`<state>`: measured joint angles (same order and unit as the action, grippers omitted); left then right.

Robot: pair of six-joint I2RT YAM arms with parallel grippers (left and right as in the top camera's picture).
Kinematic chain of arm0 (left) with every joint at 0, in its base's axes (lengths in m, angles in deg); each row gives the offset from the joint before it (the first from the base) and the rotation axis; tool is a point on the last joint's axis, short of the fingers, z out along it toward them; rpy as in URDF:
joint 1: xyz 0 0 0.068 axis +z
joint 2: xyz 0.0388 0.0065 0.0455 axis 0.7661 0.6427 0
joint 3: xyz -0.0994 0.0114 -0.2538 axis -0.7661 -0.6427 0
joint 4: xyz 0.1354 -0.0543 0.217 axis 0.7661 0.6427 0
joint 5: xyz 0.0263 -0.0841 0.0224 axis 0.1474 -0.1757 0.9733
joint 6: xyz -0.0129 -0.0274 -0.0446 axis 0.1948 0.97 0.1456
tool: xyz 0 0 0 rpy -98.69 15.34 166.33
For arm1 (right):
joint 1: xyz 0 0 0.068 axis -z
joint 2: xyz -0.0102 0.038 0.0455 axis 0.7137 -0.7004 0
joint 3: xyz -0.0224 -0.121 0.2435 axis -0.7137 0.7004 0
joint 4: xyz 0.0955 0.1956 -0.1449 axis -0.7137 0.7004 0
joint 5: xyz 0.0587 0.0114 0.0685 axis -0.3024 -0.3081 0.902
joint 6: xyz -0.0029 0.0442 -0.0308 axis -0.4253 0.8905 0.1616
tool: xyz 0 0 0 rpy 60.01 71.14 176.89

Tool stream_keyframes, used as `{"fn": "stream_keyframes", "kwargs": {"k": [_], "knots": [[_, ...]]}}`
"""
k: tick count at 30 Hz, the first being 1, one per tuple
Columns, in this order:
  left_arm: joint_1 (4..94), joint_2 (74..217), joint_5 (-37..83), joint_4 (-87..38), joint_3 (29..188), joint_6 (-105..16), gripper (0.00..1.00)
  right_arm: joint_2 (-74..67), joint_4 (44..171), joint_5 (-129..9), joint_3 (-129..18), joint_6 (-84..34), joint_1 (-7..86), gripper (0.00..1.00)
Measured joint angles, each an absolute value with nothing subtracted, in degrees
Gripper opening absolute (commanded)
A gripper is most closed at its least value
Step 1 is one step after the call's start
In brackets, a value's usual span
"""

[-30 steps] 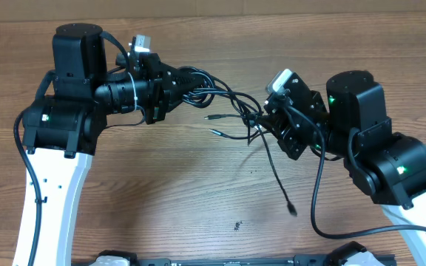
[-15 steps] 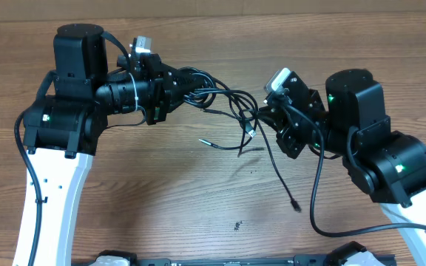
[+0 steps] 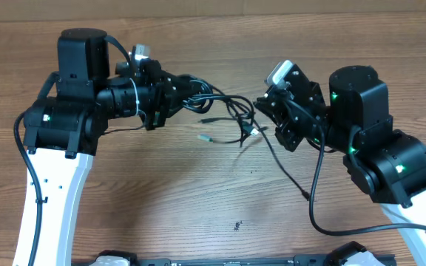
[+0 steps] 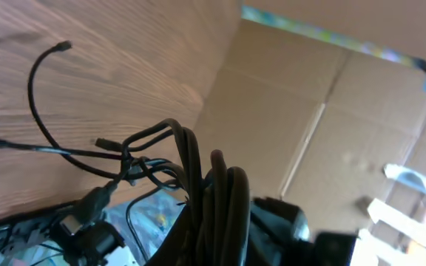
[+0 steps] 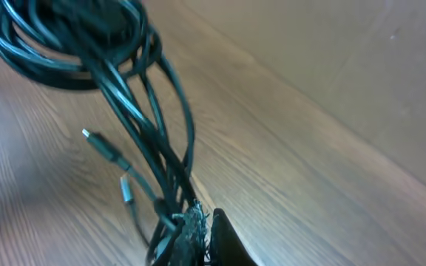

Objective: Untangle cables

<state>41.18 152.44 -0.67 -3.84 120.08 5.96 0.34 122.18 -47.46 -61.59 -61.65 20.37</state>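
Overhead, the wooden surface [image 3: 161,199] is carrying both arms. The left arm [image 3: 65,118] is reaching in from one side and the right arm [image 3: 376,148] from the other, with their wrists pointing toward each other.

Between them the cables [image 3: 205,94] are hanging as a dark tangle. The thick coil is sitting right at the left gripper [image 3: 183,87], and thinner strands are running across to the right gripper [image 3: 263,111].

The left gripper is pressing together on the coil, whose loops are bunching around its tips. The right gripper is shut just beside the far end of the tangle, where several strands are converging.

Below the right gripper, one long strand [image 3: 283,167] is trailing down and away across the surface. It is ending in a small plug [image 3: 305,196] well clear of both grippers.

Midway between the grippers and slightly toward the robot, a silvery plug [image 3: 203,138] is dangling at the end of a short strand. Whether it is touching the wood cannot be told.

From the right wrist, the cables [image 5: 135,118] are fanning up and away from the gripper tips into a blurred coil. Two loose plugs [image 5: 87,134] are hanging off to the side.

From the left wrist, the loops [image 4: 198,177] are crowding just ahead of the gripper. One thin strand is arcing out over the wood.
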Motion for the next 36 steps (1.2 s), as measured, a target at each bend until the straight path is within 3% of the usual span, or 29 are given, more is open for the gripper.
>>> {"fn": "stream_keyframes", "kwargs": {"k": [6, 11, 14, 36], "knots": [[41.0, 152.4, 2.5, -1.8, 120.1, 6.0, 0.07, 2.7, 121.5, -47.4, -61.6, -61.6, 20.4, 0.04], [41.0, 152.4, 2.2, -1.8, 120.1, 6.0, 0.05, 3.3, 124.7, -48.4, -61.6, -61.9, 20.4, 0.36], [41.0, 152.4, -0.8, -1.8, 120.1, 6.3, 0.06, 3.2, 127.5, -51.6, -61.6, -61.6, 20.4, 0.40], [41.0, 152.4, -5.6, -5.7, 120.1, 13.5, 0.04, -0.1, 130.1, -47.6, -61.6, -61.7, 20.4, 0.39]]}}
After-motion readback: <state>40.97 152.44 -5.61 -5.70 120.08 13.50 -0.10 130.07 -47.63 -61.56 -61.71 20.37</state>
